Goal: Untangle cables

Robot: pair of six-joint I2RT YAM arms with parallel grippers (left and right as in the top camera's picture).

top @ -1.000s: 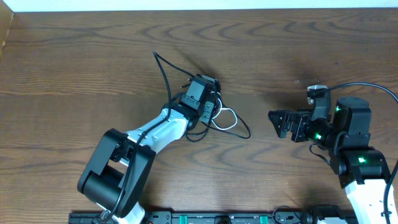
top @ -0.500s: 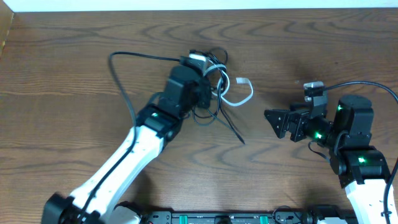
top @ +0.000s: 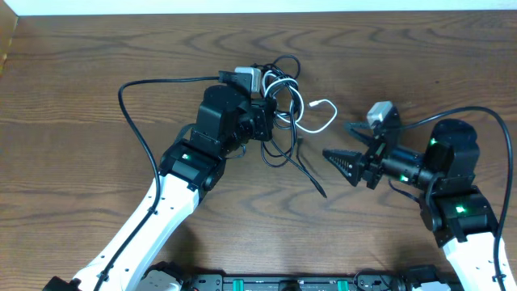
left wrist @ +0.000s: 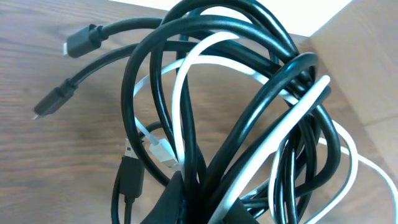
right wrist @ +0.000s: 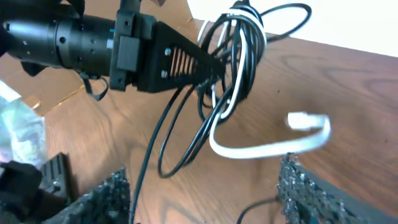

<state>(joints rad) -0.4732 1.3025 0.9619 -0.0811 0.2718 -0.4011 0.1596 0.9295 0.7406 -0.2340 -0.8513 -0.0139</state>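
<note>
Pinching the cables [top: 283, 101] in the left gripper [top: 271, 121], with jaws closed tight on several black and white strands at once; apparently holding the bundle up off the table [top: 97, 73], though hard to judge from overhead, with loops drooping below the left gripper in the right wrist view. Packed right against the left gripper's fingers [left wrist: 180, 202] in its own camera: thick black coils over white ones, crossing many times (too crowded to say which strand goes under which); beyond that knot, away from the left gripper, dark plug ends [left wrist: 81, 40] sticking out over the wood. Spilling out on the right of the left gripper: a white loop ending in a white plug [top: 327, 103], plus a black tail [top: 311, 178] running away from the left gripper across the table. Pointing back at the left gripper from its right, near but apart: the right gripper [top: 338, 140], with jaws spread wide and nothing gripped between them; white plug just ahead of that gap, between the right gripper and the left gripper, touching neither finger. Looping away on the left of the left gripper: the arm's own thicker black cable [top: 123, 95], no part of the bundle.
</note>
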